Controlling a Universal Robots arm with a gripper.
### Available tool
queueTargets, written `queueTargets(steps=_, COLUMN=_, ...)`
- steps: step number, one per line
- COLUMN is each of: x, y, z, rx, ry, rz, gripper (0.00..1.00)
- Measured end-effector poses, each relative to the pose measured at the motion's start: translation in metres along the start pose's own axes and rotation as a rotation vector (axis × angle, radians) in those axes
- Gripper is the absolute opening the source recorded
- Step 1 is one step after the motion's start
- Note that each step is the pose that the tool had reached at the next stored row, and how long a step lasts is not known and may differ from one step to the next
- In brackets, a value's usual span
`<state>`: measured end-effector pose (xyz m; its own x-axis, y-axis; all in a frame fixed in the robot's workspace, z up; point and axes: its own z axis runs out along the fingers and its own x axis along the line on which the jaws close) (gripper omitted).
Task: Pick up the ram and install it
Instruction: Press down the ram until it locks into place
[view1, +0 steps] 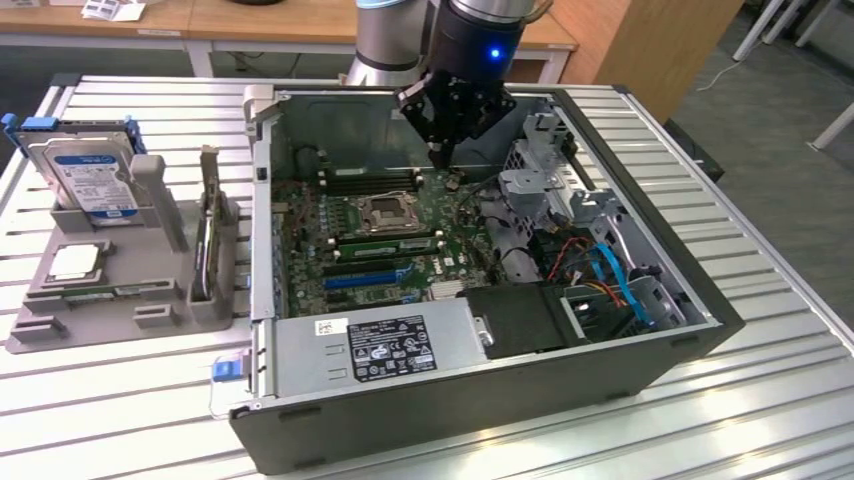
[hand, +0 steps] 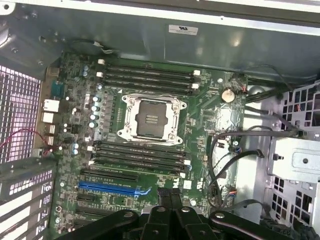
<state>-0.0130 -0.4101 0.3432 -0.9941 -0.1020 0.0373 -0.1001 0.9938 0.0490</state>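
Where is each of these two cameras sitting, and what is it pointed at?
Exterior view: off the arm, above and to one side, looking down at the open computer case on the slatted table; the arm and gripper show.
Wrist view: on the wrist, looking down into the case; the gripper shows.
Shared: the motherboard and its empty CPU socket.
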Motion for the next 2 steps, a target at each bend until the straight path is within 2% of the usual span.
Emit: queueTargets(steps=2, x=0.0000, y=-0.0001, z=0.0000, rx=0.0000, ry=0.0000, rz=0.000, gripper=0.11)
